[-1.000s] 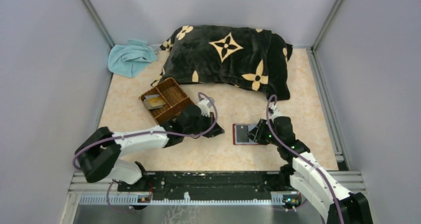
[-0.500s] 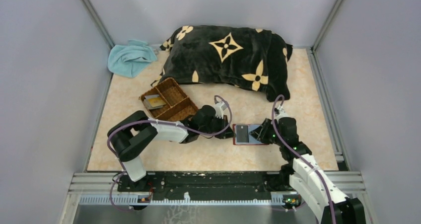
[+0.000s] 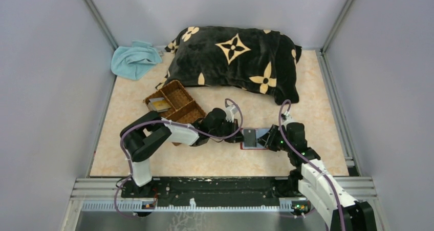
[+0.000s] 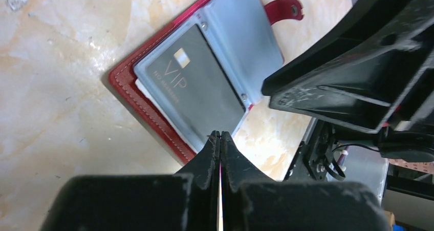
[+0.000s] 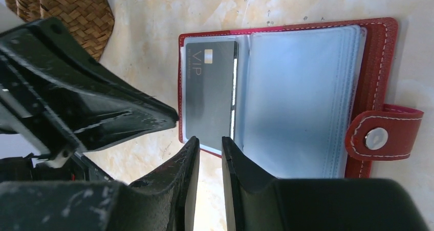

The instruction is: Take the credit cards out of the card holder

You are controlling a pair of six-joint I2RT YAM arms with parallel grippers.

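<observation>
One card (image 4: 197,92) shows in the holder (image 4: 126,86); my left gripper (image 4: 220,139), shut and seemingly empty, must open to pinch it; right gripper (image 5: 210,146) hovers barely parted.

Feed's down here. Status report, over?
Left gripper shut, tips at edge of holder. Right gripper nearly shut over middle of holder, grip unclear. Holder open, VIP card not yet out. Grippers crowd each other.

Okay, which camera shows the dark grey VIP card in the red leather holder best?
Right wrist: the dark grey VIP card sits square-on, chip and lettering clear. Left wrist shows it slanted but readable. Top view: just a small dark patch.
</observation>
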